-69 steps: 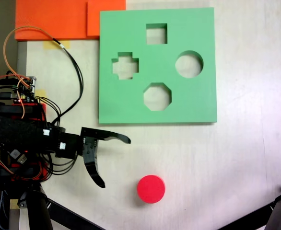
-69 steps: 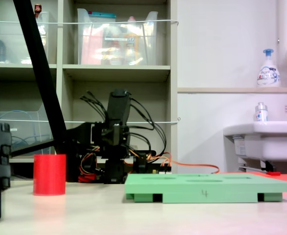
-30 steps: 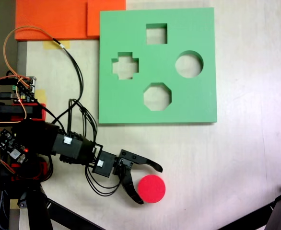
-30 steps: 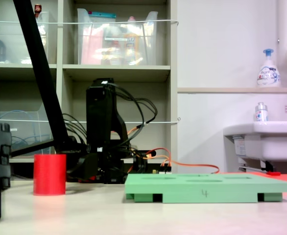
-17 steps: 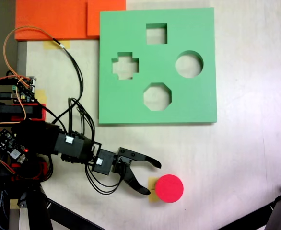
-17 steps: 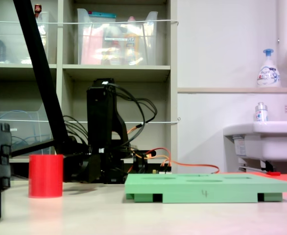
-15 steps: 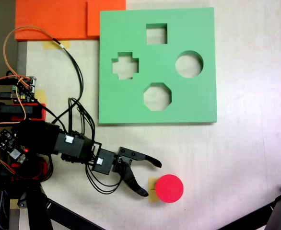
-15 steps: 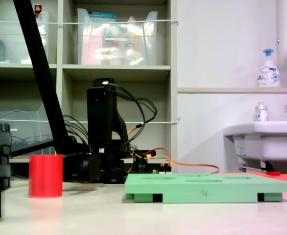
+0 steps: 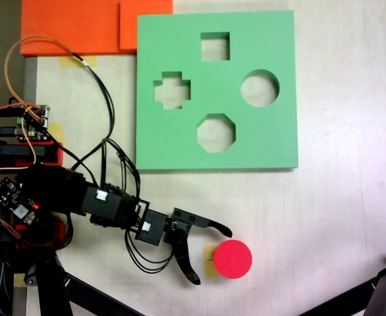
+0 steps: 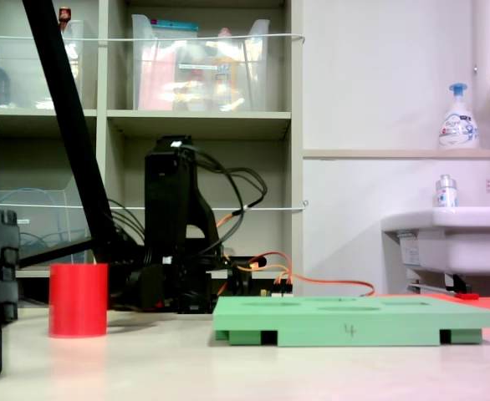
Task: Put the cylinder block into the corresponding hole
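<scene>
Reaching across the pale table from the 9 o'clock side of a fixed view from above, the black Koch arm is holding its gripper low over the surface with both curved jaws spread wide apart and gripping nothing. One jaw tip is pointing toward 3 o'clock just above the cylinder block while the other is angling down toward 6 o'clock to the block's 9 o'clock side. The bright-red block is standing upright on the table at about 5 o'clock in that view, just beside a small tan patch on the tabletop, and neither jaw is visibly touching it. The square green foam board is lying flat toward 12 o'clock, well apart from the block, and the corresponding hole, its round cutout, is sitting open toward the board's 3 o'clock edge. An octagonal cutout, a cross-shaped cutout and a square cutout are sharing the same board. In a fixed view from table level, the cylinder block is standing at 9 o'clock of the green foam board, with the arm rising behind and between them, in front of shelves
</scene>
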